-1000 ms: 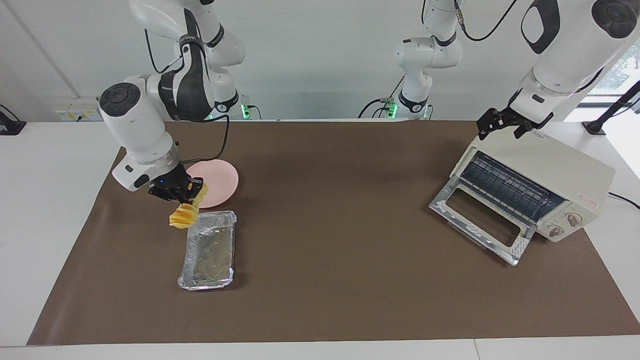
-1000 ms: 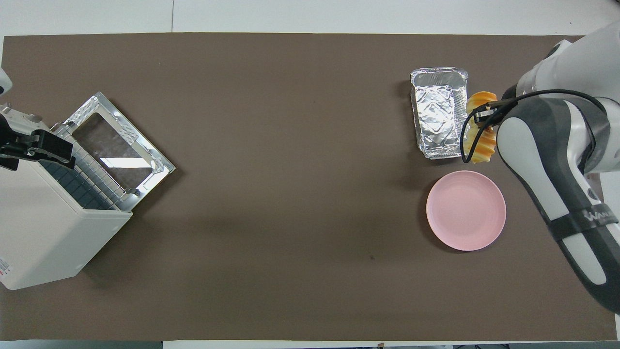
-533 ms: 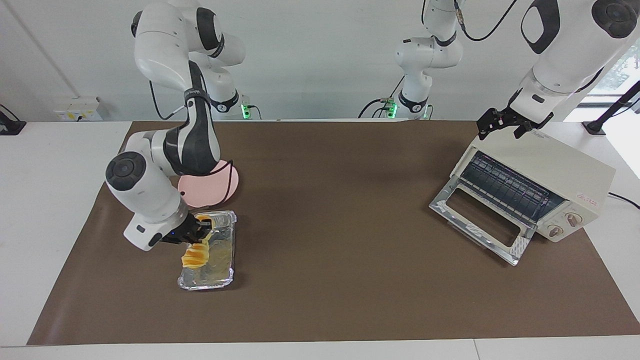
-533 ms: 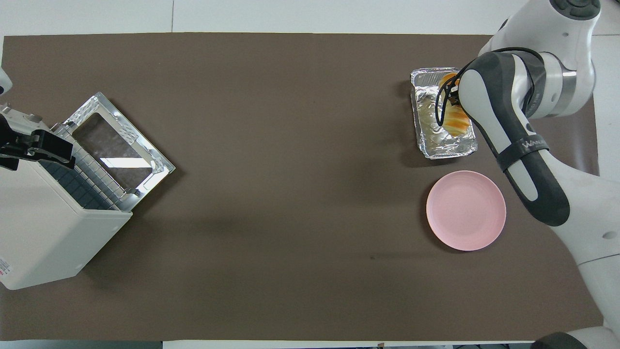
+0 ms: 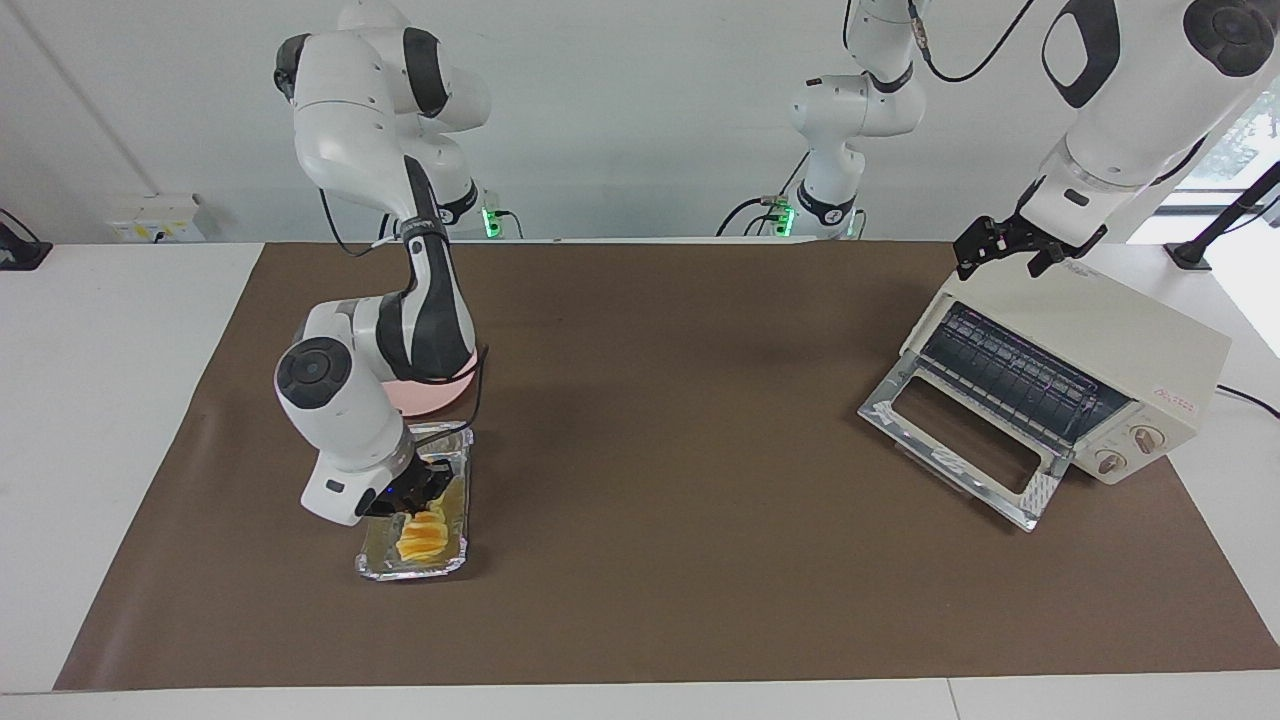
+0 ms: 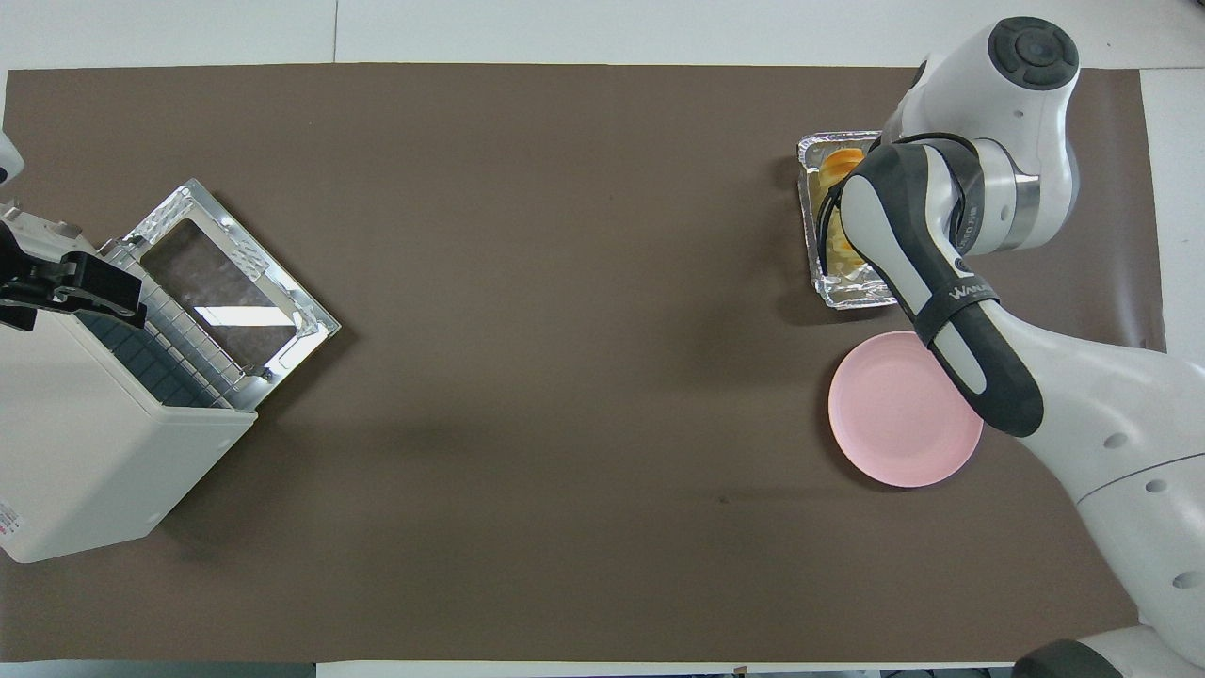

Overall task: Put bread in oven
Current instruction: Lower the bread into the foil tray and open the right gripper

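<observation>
Right gripper (image 5: 420,497) clamped on the ridged yellow-orange bread loaf (image 5: 424,535), low inside the crinkled silver foil tray (image 5: 412,570); left gripper (image 5: 1003,243), spread wide, over the open cream-white toaster oven (image 5: 1100,345)

1. The foil tray (image 5: 452,440) is crinkled, shiny metal foil.
2. The oven (image 5: 1090,340) has a smooth cream-white shell and a glass door (image 5: 960,440) framed in bright metal.
3. The plate (image 6: 894,424) looks smooth, matt pink.
4. The table (image 5: 660,400) cover is matt brown.
</observation>
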You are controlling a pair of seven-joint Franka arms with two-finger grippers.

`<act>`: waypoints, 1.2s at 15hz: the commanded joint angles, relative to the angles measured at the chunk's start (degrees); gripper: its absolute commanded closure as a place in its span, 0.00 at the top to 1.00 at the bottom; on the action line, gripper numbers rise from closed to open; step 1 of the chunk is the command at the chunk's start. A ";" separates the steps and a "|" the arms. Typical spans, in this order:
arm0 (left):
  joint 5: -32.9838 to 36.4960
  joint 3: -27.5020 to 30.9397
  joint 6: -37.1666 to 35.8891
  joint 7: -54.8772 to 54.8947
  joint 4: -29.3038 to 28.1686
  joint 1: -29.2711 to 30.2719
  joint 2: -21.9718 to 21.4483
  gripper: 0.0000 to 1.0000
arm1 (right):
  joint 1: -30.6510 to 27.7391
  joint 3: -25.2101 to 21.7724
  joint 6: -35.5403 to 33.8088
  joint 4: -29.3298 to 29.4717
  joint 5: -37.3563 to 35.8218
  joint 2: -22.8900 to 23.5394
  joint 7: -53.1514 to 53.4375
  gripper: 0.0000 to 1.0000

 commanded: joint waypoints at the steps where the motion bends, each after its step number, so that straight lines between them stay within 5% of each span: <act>1: -0.72 0.17 1.15 0.16 -2.20 0.17 -1.82 1.00 | 0.06 0.17 1.15 -3.95 -0.55 -2.94 -1.08 0.00; 2: -0.72 0.17 1.15 0.16 -2.29 0.17 -1.82 1.00 | -0.03 0.17 0.80 -3.77 -0.46 -2.94 -1.08 0.00; 4: -0.72 0.17 1.15 0.16 -2.20 0.17 -1.82 1.00 | -0.11 0.17 0.01 -3.16 0.16 -2.94 -1.08 1.00; 11: -0.72 0.17 1.15 0.16 -2.20 0.17 -1.82 1.00 | -1.26 0.09 -11.24 4.40 0.07 -2.85 -0.55 1.00; 18: -0.72 0.17 1.15 0.16 -2.20 0.17 -1.82 1.00 | -3.63 -0.53 -5.46 1.61 -5.28 -2.68 -1.25 1.00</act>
